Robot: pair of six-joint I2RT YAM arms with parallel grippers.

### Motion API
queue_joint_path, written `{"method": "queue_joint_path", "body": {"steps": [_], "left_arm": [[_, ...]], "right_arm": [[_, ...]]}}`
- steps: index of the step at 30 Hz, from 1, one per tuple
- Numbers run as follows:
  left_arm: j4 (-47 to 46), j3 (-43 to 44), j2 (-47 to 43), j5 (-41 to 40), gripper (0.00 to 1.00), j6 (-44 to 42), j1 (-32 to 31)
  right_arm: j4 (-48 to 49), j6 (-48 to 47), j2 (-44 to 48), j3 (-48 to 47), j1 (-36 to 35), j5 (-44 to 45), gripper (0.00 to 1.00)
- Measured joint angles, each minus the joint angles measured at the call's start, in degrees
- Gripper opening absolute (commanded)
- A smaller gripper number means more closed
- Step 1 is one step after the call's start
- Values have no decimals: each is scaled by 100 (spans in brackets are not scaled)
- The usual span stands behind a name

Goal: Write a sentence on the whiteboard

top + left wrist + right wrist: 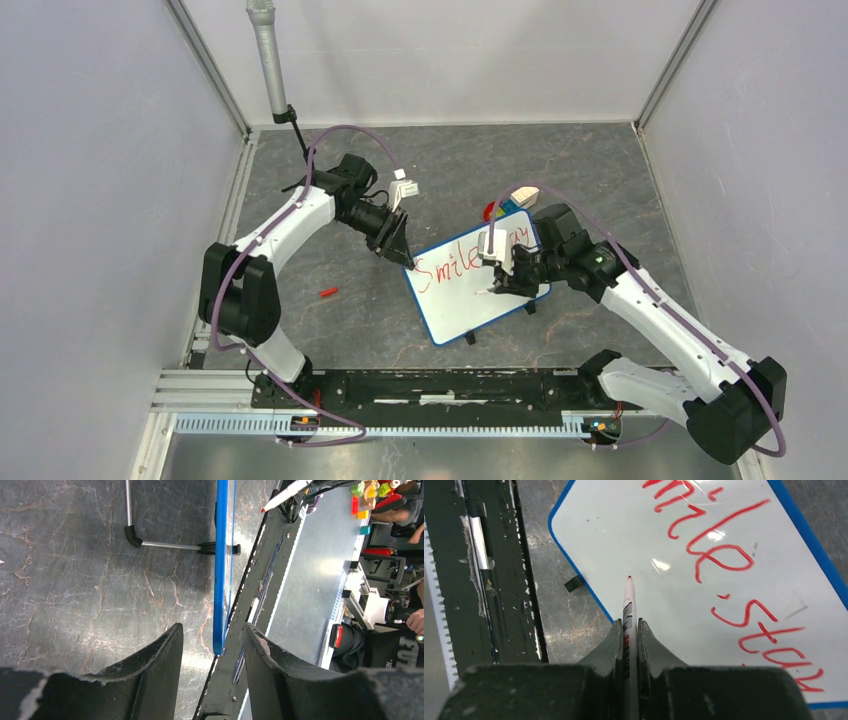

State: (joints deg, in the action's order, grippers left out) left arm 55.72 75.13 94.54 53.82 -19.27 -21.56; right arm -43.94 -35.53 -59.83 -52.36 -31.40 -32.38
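Two grippers worked at the whiteboard (470, 305), which stood on its wire legs near the middle of the table (390, 345), a little toward the near and right edges, turned at an angle. The sentence (445, 267) so far read "Smile, stay" in red, slanting toward the far-right corner.

The right gripper (629, 622) was clamped tight on a white marker (628, 597) with its red tip out, over a bare patch of the board by its near rim. Whether the tip touched the surface could not be told. The left gripper (405, 258) sat at the board's corner nearest the left edge.

Only the left wrist view showed that its fingers (160, 655) stood partly apart on either side of the blue rim, with a gap on each side, gripping nothing. It also showed one thin leg (170, 545) under the board. Only the right wrist view made the comma and "stay" readable.

From above, a small red piece (327, 292) lay toward the left edge. A cluster of colours (497, 210) beyond the board was partly hidden by the board.
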Motion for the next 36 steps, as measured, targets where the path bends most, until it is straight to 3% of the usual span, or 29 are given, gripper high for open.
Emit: {"method": "queue_joint_path", "body": {"steps": [22,36], "left_arm": [[-4,-68,-15,68,53,-13,-7],[-9,-66,153,188,21,-11,-142]], "right_arm": [[1539,662,229,922,-1121,52,0],[2162,739,192,1115,-2214,909,0]]}}
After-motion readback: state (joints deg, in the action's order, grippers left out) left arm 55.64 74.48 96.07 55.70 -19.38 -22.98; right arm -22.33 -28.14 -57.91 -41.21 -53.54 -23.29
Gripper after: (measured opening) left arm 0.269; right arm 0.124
